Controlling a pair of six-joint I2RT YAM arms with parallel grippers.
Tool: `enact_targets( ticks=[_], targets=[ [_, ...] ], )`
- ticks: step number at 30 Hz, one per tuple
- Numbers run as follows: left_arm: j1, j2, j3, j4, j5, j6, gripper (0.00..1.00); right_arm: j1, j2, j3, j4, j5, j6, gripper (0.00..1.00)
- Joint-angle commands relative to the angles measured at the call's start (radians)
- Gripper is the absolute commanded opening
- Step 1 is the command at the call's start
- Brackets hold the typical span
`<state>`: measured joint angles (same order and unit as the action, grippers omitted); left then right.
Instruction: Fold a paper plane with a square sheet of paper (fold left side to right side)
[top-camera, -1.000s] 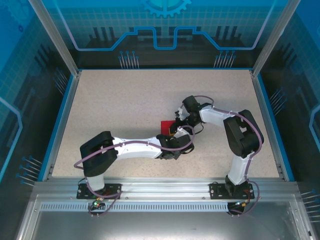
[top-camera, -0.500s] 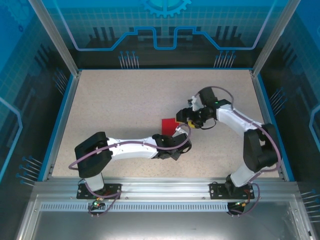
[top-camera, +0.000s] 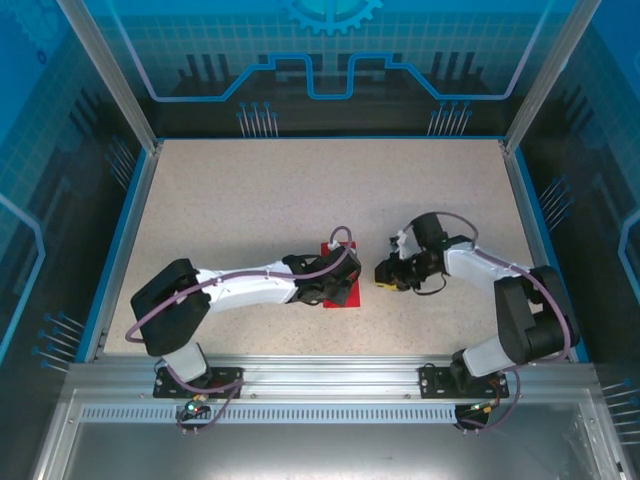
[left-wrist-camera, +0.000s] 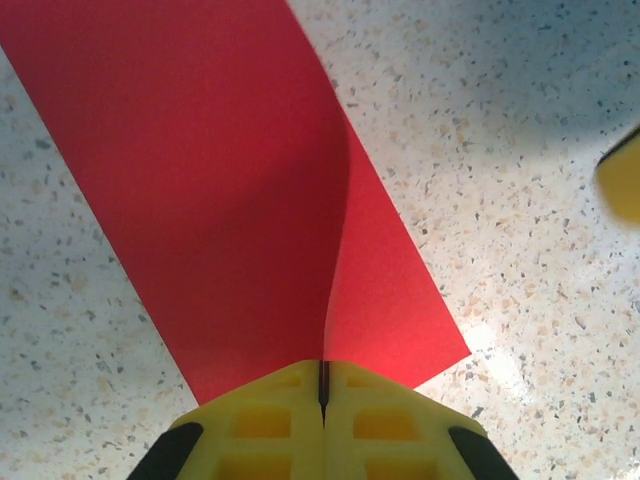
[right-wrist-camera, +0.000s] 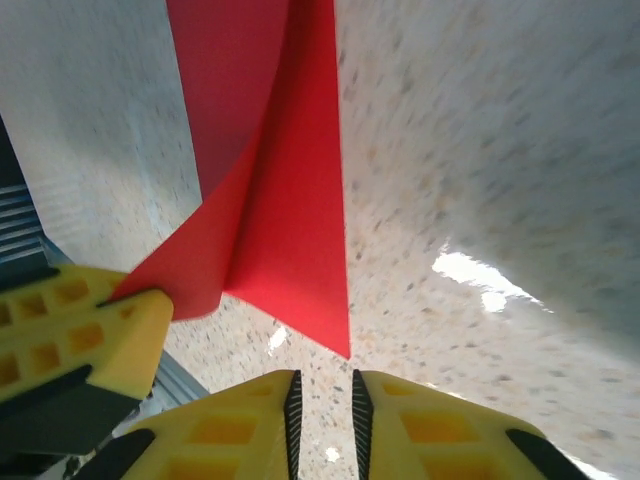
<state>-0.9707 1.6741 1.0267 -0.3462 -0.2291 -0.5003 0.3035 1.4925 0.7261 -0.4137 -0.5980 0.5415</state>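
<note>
In the top external view, the thin bright red sheet of paper is seen lying near the middle of the speckled beige tabletop, largely covered by the black and white left arm's gripper, which is stretched over it from the lower left. The right gripper, with its yellow fingertips, is held just beside the sheet's right edge, low over the table. In the left wrist view, the sheet is shown folded over itself; the upper layer is lifted in a curve off the lower one, and its edge is pinched between the fully closed yellow fingers of the left gripper. A yellow fingertip of the other arm is caught at the right border. In the right wrist view, the right gripper is seen with its fingers parted by a thin gap only, nothing being held between them, and the red sheet lies just ahead, one raised corner clamped at a yellow finger of the left gripper.
</note>
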Motion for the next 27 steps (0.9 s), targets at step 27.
enact_targets(
  ticks=[27],
  targets=[
    [0.149,-0.099,-0.117,0.047,0.175,0.000,0.05,0.261,0.226,0.044,0.023,0.159,0.027,0.10]
  ],
)
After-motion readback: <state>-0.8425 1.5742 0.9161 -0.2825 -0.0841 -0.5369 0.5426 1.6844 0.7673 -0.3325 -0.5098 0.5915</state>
